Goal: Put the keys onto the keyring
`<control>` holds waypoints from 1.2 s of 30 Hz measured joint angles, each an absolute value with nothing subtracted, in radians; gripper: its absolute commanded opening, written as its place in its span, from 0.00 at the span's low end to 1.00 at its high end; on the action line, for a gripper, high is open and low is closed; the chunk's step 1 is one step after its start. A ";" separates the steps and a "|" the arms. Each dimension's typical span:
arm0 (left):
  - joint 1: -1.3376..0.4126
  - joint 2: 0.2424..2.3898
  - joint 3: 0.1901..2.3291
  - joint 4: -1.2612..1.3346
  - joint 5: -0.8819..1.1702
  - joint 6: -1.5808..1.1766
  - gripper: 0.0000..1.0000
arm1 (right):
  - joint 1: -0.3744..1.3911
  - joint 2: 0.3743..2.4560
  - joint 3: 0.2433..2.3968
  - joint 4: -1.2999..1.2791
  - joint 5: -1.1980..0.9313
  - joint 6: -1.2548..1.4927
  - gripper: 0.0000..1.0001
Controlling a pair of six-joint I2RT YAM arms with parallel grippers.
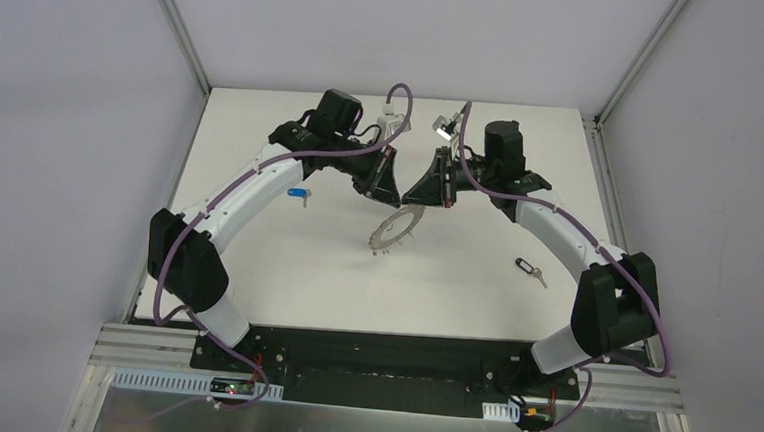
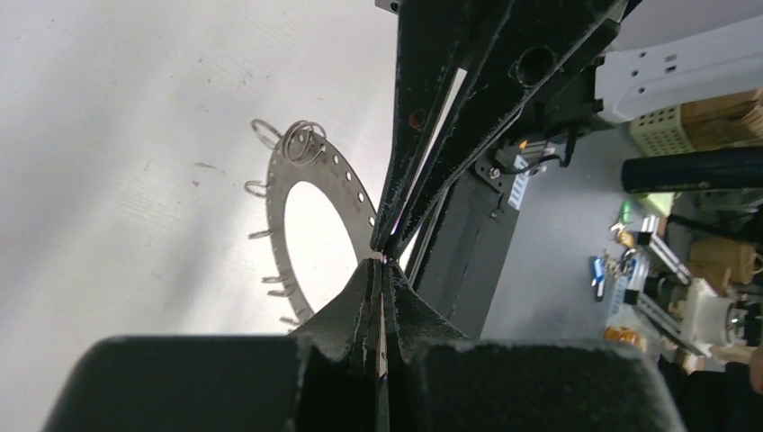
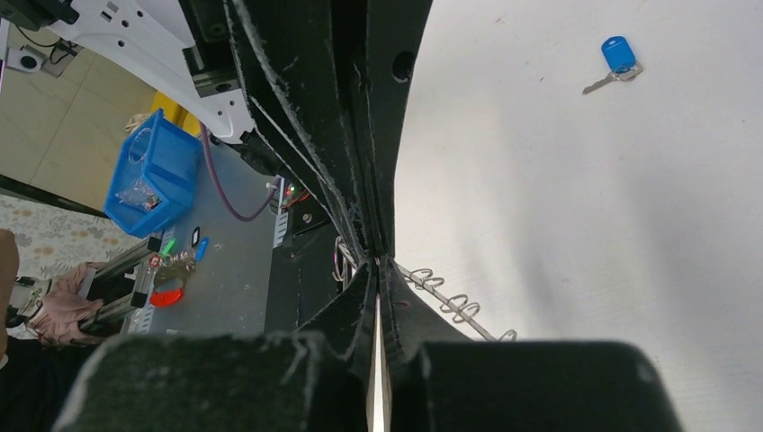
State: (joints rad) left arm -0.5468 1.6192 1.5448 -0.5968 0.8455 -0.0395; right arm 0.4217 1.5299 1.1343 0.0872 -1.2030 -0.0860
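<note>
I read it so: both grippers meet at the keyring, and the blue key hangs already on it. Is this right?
Not quite. The blue key lies on the table, apart from the keyring, as the top external view shows. The rest holds.

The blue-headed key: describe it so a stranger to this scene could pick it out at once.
On the white table, look beside the left arm's white forearm. There lies the blue-headed key, clear of the keyring. The only other key, by the right arm, has a black head.
</note>
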 measured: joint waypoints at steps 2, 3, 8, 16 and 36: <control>-0.534 1.619 1.522 -0.553 0.871 -0.090 0.00 | 0.418 1.530 1.142 0.072 -1.192 -0.088 0.00; -0.528 1.619 1.507 -0.525 0.887 -0.120 0.00 | 0.415 1.530 1.147 0.065 -1.187 -0.088 0.00; -0.514 1.619 1.454 -0.414 0.928 -0.242 0.00 | 0.403 1.530 1.158 0.038 -1.165 -0.086 0.00; -0.509 1.619 1.422 -0.339 0.943 -0.360 0.00 | 0.390 1.529 1.160 0.019 -1.161 -0.086 0.00; -0.509 1.619 1.343 -0.117 0.966 -0.589 0.00 | 0.309 1.448 1.174 -0.046 -1.148 -0.064 0.34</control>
